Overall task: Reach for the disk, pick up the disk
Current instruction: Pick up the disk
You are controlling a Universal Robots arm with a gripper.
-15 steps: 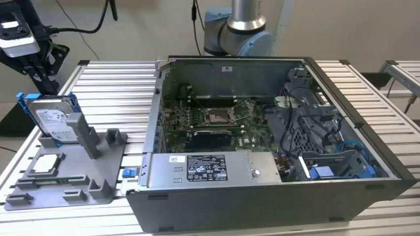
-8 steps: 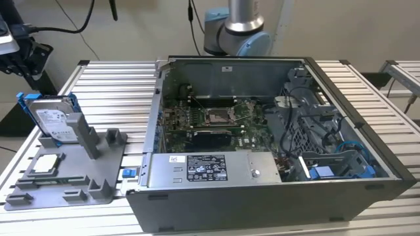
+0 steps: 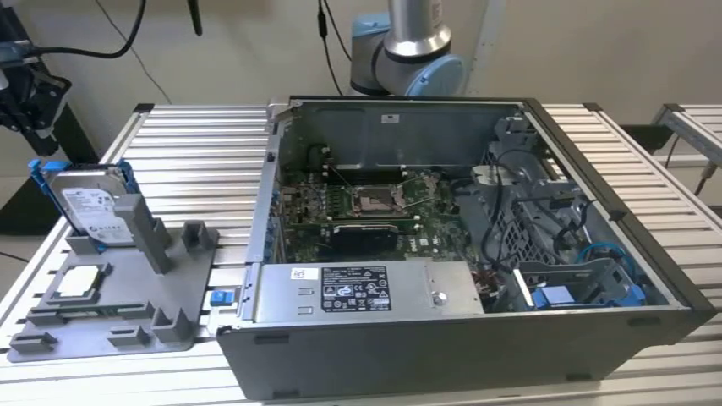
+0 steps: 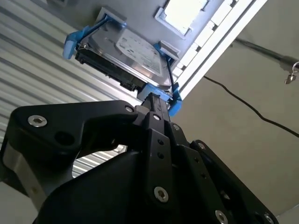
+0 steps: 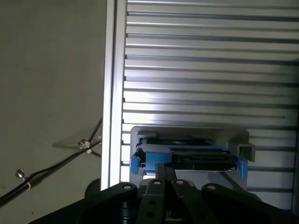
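Item: disk (image 3: 86, 201) w/ blue bracket, standing on edge in grey holder (image 3: 158, 288) on slatted table (image 3: 203, 161), exterior view's left, beside open PC case (image 3: 451, 338); my gripper (image 4: 152, 99) near its bracket edge, fingers together, holding nothing

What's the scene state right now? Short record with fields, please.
disk: upright in the grey stand, at the exterior view's left
gripper: shut, close above the disk, not holding it
chip: flat on the stand
computer case: open, beside the stand
table: slatted metal
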